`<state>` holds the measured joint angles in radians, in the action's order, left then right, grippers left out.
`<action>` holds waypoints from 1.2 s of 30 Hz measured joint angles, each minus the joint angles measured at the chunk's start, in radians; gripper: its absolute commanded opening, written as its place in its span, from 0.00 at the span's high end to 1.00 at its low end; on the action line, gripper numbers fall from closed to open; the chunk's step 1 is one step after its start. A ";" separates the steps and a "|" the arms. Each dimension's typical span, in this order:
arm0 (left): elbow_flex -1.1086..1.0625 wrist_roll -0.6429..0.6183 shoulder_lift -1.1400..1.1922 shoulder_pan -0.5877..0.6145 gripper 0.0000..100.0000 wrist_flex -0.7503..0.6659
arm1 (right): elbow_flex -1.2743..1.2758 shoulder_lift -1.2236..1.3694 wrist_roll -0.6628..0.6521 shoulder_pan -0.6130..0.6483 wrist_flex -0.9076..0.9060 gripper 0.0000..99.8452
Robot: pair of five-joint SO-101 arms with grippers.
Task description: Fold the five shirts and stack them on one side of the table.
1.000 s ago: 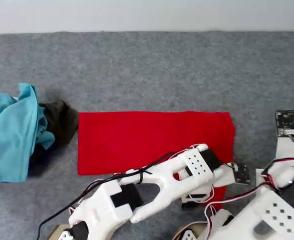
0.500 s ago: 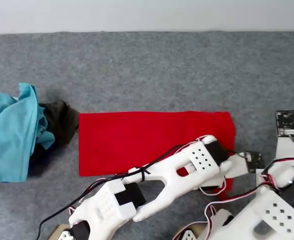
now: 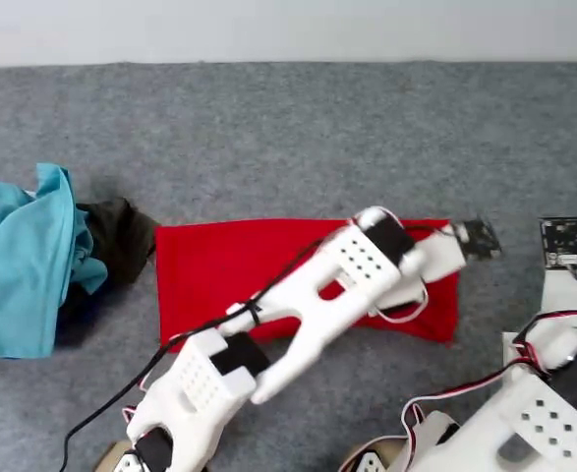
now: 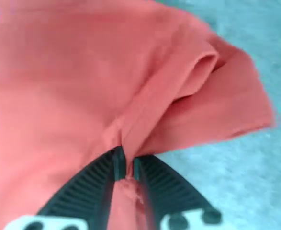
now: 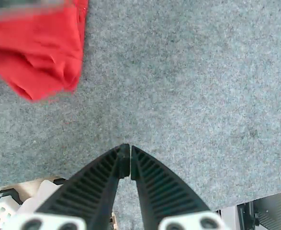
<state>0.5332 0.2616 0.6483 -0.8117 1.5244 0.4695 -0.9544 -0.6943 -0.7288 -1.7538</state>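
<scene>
Red shirt — spread at the middle of the table, one end pinched in the left gripper and doubled over. Right gripper: closed, empty, above bare table. Advice — keep the fold low, square the hems, then release.

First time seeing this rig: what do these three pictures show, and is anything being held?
Two white robot arms sit side by side at a grey table. One picture looks down from a fixed camera; the other two come from a camera on each arm's wrist, showing that arm's own black jaws. The left gripper is shut on a fold of the red shirt, which lies mid-table. The right gripper is shut, holding nothing, above bare table. At the overhead picture's left lie a crumpled teal shirt and a dark garment.
</scene>
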 measured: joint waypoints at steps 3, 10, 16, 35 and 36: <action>0.000 0.000 0.031 0.037 0.98 -0.035 | 0.000 0.000 0.000 0.000 0.000 0.99; 0.002 0.000 0.120 0.092 0.98 -0.071 | 0.000 0.000 0.000 0.000 0.000 0.99; 0.005 0.000 0.126 0.118 0.95 -0.086 | 0.003 0.000 0.000 0.000 0.000 0.99; 0.138 -0.037 0.137 0.269 0.85 -0.038 | 0.060 0.000 0.000 0.000 0.000 0.99; 0.150 -0.037 0.137 0.269 0.86 -0.023 | 0.060 0.000 0.000 0.000 0.000 0.99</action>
<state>0.6836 0.2248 0.7848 -0.5432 1.5014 0.5294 -0.9544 -0.6943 -0.7288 -1.7538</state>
